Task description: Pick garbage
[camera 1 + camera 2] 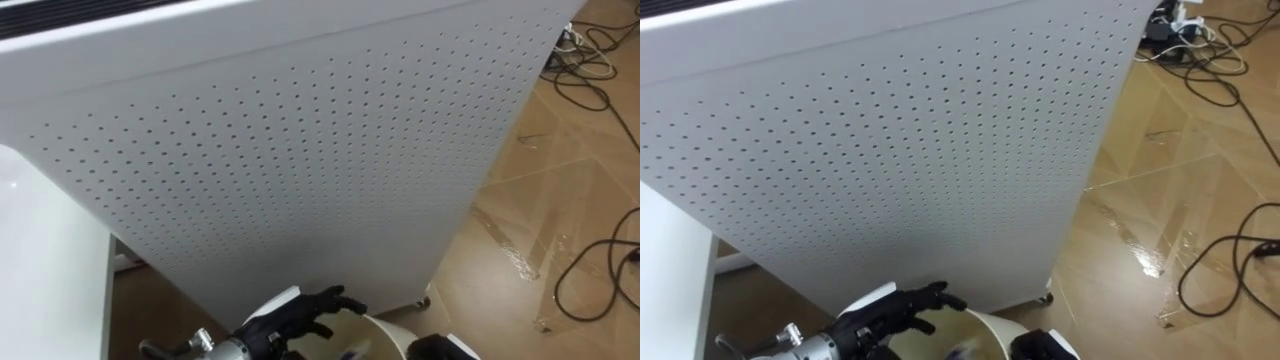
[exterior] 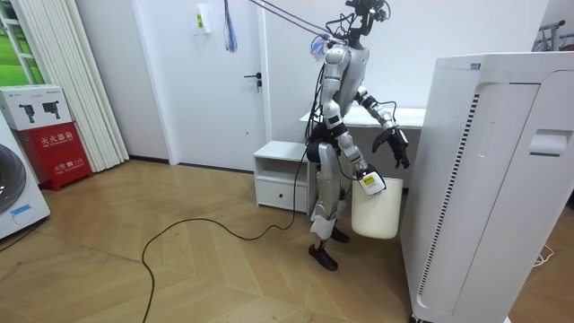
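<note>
Fingers (image 1: 332,298) of the left hand (image 1: 288,322) are stretched out and a little spread, holding nothing. They hover just above the rim of a white bin (image 1: 386,330), in front of the perforated white panel of a tall appliance (image 1: 300,150). Left of that hand lies the corner of a white table (image 1: 45,270). Inside the bin's mouth there is a pale greyish shape, too little of it visible to say whether it is garbage. Just right of the rim, at the bottom edge, sits the dark right hand (image 1: 440,349); it grips the bin. Further right, black cables (image 1: 590,280) loop over the wooden floor (image 1: 520,200).

Seen from across the room, starting at the room view's left, there is a red cabinet (image 2: 49,135) with white lettering too small to read. Next come a white door (image 2: 235,81) and a low white drawer unit (image 2: 282,175). Then comes the robot, standing upright between the table and the appliance, turned toward the appliance. The bin is in front of its legs, close to the appliance. A small yellow label (image 2: 370,185) shows at the rim by the lower hand, its print illegible.
</note>
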Available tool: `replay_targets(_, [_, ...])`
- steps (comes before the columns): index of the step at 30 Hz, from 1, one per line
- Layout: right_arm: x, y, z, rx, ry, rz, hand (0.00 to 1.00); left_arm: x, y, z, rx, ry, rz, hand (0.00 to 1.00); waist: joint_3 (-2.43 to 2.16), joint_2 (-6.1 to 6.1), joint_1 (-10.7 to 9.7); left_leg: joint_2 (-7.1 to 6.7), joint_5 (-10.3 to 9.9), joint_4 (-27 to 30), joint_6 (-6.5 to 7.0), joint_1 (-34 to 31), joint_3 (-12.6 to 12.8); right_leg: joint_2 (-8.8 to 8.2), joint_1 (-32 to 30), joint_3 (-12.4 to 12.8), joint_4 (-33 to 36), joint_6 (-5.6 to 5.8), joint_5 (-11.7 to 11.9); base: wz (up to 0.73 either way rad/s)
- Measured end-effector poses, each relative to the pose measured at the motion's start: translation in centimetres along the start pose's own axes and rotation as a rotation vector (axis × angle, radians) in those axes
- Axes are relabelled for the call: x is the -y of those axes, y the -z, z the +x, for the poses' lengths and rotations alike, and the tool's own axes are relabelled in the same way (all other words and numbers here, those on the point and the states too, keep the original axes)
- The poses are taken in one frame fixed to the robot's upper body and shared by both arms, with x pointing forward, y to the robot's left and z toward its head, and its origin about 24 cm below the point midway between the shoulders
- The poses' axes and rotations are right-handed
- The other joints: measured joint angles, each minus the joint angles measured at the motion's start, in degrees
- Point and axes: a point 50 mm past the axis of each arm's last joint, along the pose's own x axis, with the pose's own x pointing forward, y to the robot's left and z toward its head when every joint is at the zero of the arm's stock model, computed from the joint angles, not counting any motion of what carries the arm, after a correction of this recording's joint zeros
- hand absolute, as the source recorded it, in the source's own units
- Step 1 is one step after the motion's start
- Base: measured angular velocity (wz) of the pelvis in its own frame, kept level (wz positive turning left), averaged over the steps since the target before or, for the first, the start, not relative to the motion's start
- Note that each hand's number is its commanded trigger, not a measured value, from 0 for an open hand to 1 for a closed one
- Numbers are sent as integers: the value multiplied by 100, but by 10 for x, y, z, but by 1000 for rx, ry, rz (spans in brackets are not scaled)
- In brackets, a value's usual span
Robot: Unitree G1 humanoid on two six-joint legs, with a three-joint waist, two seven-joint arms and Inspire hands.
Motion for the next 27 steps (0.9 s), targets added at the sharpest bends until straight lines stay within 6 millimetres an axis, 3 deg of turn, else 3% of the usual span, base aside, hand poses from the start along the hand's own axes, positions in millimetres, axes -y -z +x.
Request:
replay_targets(14, [3, 2, -1, -5, -2, -2, 100, 3, 4, -1, -15, 37, -10, 0, -2, -2, 13, 5, 2, -33, -1, 81, 15, 12, 57, 19, -22, -1, 0, 0])
replay_targets(21, [5, 8, -4, -19, -11, 13, 100, 7, 17, -10, -46, 42, -55, 0, -12, -3, 30, 14, 10, -138, -6, 267, 20, 28, 227, 19, -103, -3, -4, 0])
replay_targets(25, [7, 23, -10, -68, -14, 7, 100, 8, 28, -19, -82, 36, -92, 0, -18, -12, 28, 7, 10, -182, -5, 419, 28, 23, 362, 23, -112, 10, -24, 0])
replay_targets(27, [4, 38, -15, -116, -17, 21, 100, 14, 36, -25, -105, 31, -125, 0, -50, -41, 17, 1, 9, -256, -5, 594, 39, 11, 500, 23, -104, 23, -74, 0])
